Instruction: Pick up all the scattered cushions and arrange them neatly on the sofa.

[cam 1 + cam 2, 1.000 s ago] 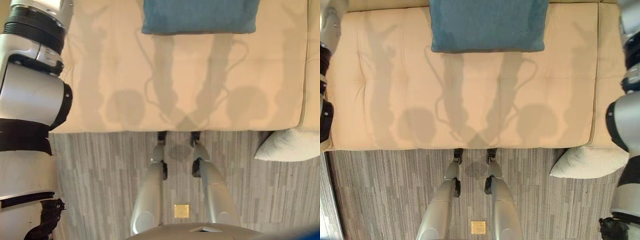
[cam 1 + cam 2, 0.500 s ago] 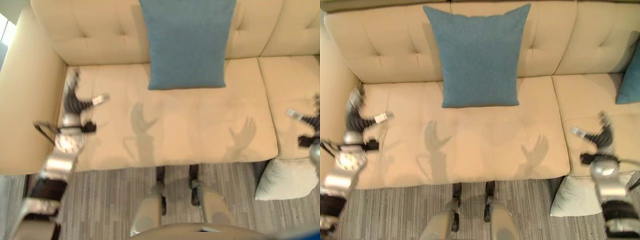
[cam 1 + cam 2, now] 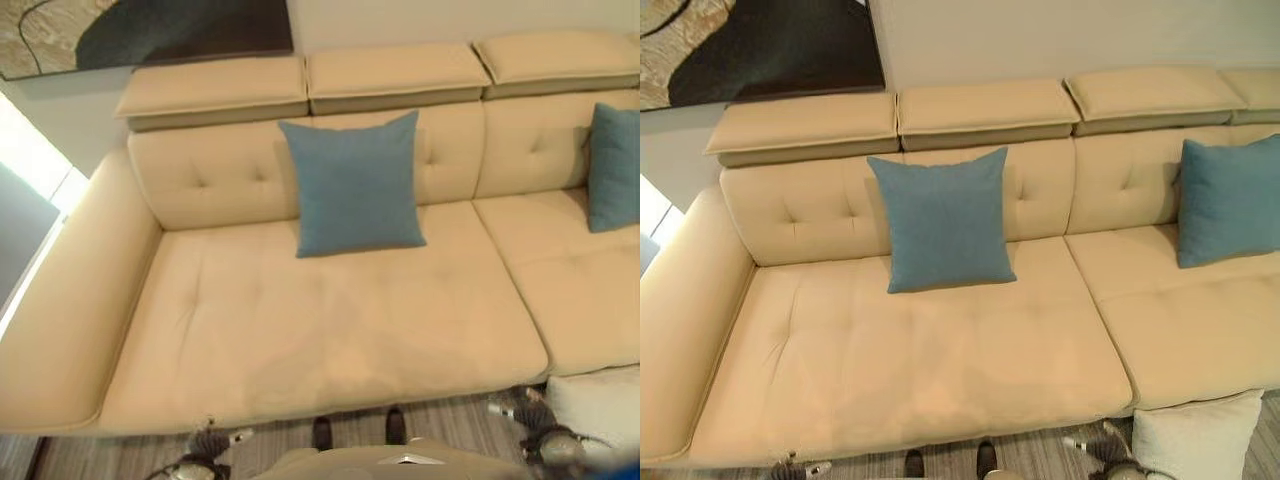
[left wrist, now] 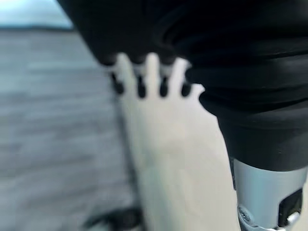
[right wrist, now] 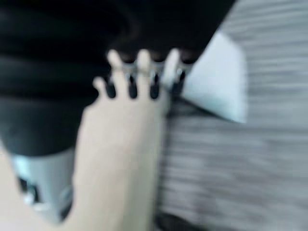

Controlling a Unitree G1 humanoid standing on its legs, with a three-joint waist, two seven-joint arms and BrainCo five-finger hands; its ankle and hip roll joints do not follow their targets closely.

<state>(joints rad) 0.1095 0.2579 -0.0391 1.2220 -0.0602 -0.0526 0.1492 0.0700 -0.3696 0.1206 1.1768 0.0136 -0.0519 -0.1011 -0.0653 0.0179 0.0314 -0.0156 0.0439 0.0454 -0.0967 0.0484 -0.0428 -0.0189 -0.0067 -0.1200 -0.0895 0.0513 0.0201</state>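
**Both hands low at sofa front edge, empty; one cushion on floor**

Landmark: cream sofa [image 3: 940, 360], sectional, tufted backrest, raised headrest blocks along the top.

- Blue cushion [image 3: 944, 221]: upright, leaning on the sofa backrest, bottom edge resting on the left-hand seat section.
- Second blue cushion [image 3: 1228, 200]: upright against the backrest, on the sofa's right-hand seat section, well apart from the first.
- White cushion [image 3: 1196, 438]: on the grey striped floor [image 3: 440, 420], just below the sofa's front edge, near the seam between the seat sections. Not on the sofa.
- Left hand [image 3: 212, 440]: just in front of the sofa's front edge, left of centre. Fingers straight and spread, holding nothing.
- Right hand [image 3: 527, 412]: in front of the sofa's front edge, just beside the white cushion. Fingers extended, relaxed, holding nothing; contact with the cushion cannot be determined.
- Dark framed picture [image 3: 760, 45]: on the wall above the sofa's left end.
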